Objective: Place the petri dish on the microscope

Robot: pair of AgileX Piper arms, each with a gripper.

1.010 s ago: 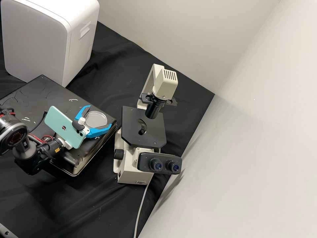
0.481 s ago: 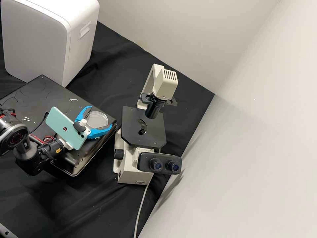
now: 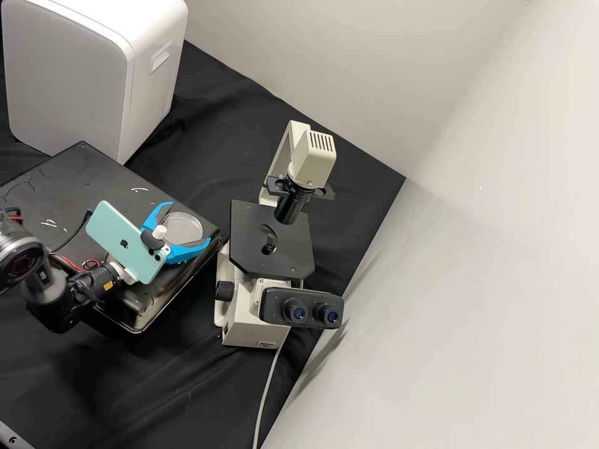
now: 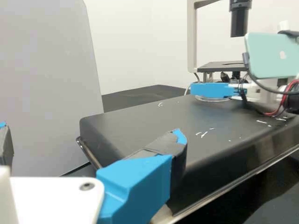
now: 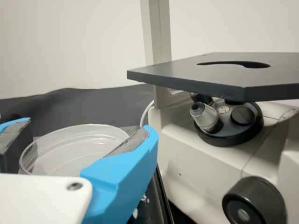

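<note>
A clear round petri dish (image 3: 179, 226) rests on the near right corner of a black tray (image 3: 62, 181), just left of the microscope. My right gripper (image 3: 187, 224) has its blue fingers pressed to the dish's rim on either side. In the right wrist view the dish (image 5: 70, 149) fills the gap of the right gripper (image 5: 86, 130), with the microscope's black stage (image 5: 224, 72) higher up beyond it. My left gripper (image 4: 91, 137) stands open with nothing in it at the tray's (image 4: 187, 126) far end. From there the right gripper (image 4: 215, 89) shows at the dish (image 4: 212, 98).
The microscope's stage (image 3: 271, 240) has an opening under the dark condenser tube (image 3: 288, 206); eyepieces (image 3: 302, 310) face the front. A large white box (image 3: 87, 68) stands behind the tray. A pale wall closes the bench on the right.
The right gripper's fingers have drawn in around the dish, and the gripper has settled slightly lower. The dish stays in place on the tray.
</note>
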